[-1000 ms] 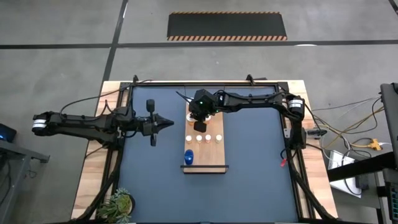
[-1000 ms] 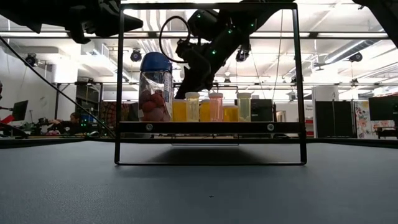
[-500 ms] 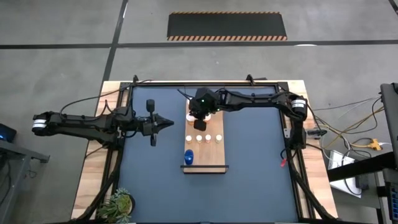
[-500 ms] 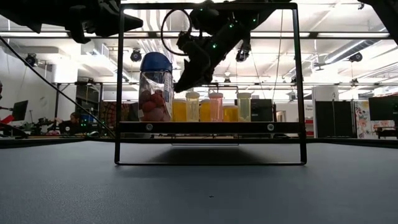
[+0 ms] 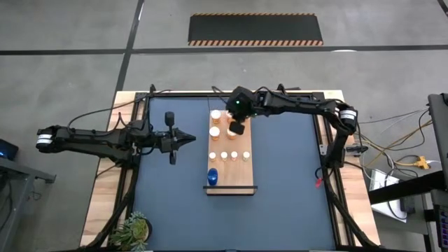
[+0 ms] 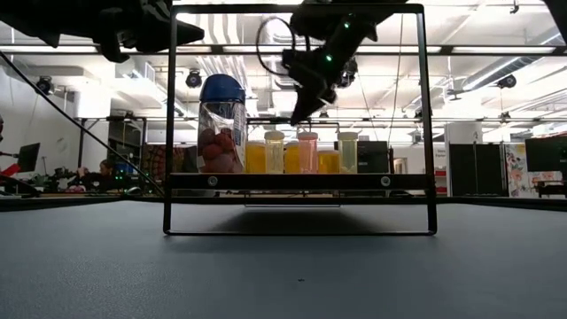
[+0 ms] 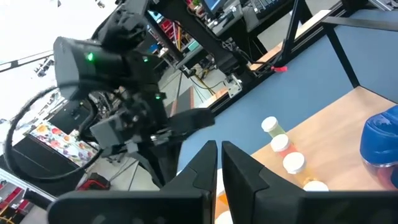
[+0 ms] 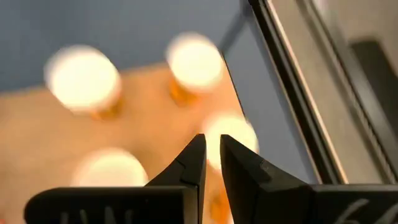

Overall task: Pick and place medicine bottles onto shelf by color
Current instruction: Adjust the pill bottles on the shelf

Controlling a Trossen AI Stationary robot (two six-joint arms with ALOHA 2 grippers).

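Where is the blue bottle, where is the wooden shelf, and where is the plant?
Blue bottle (image 5: 212,176), high view, on its blue cap.
Wooden shelf (image 5: 235,177), high view, on a bare patch of board beside the blue bottle.
Plant (image 5: 133,229), high view, on its green leaves at the table's corner.

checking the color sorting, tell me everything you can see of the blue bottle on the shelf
The blue bottle stands upright on the wooden shelf, near its dark-edged end and apart from the white-capped orange bottles. It has a rounded blue cap over a clear, plastic-looking body that shows reddish contents, and it is taller and wider than the bottles behind it. Neither pincer touches it; only the shelf does.
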